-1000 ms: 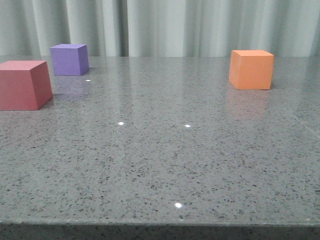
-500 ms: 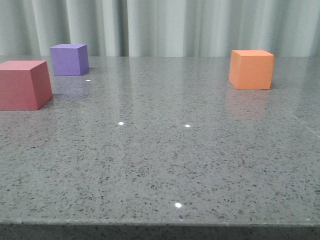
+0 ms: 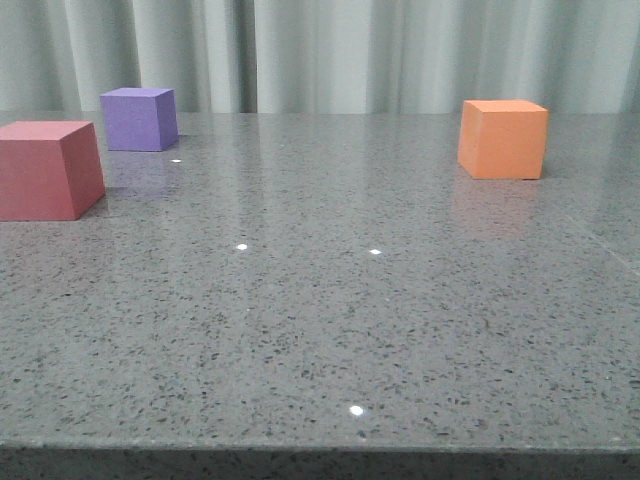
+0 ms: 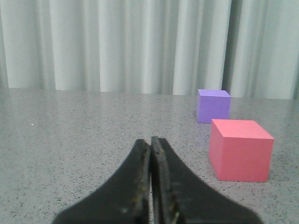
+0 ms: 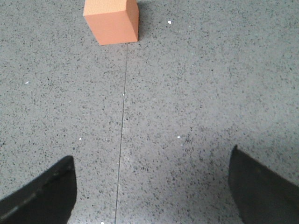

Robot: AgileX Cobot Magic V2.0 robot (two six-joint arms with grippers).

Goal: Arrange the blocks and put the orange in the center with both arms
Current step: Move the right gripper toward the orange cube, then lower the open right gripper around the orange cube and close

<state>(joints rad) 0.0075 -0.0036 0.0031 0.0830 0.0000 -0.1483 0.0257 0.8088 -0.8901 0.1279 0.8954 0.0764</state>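
From the front, the orange cube (image 3: 503,138) sits far right on the bench (image 3: 330,320), well apart from the red cube (image 3: 48,169) and purple cube (image 3: 139,118) at left, with no arms visible; the left wrist shows the left gripper (image 4: 151,142) with jaws pressed together, both left cubes beyond; the right wrist shows the right gripper (image 5: 152,182) with jaws spread, nearer the orange cube ahead, its tips cut off.

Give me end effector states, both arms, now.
Left end effector: closed, holding nothing.
Right end effector: open, empty, short of the orange cube.

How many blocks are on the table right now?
3: pinkish-red block at front left, purple block just behind it, orange block far right. None look hidden.
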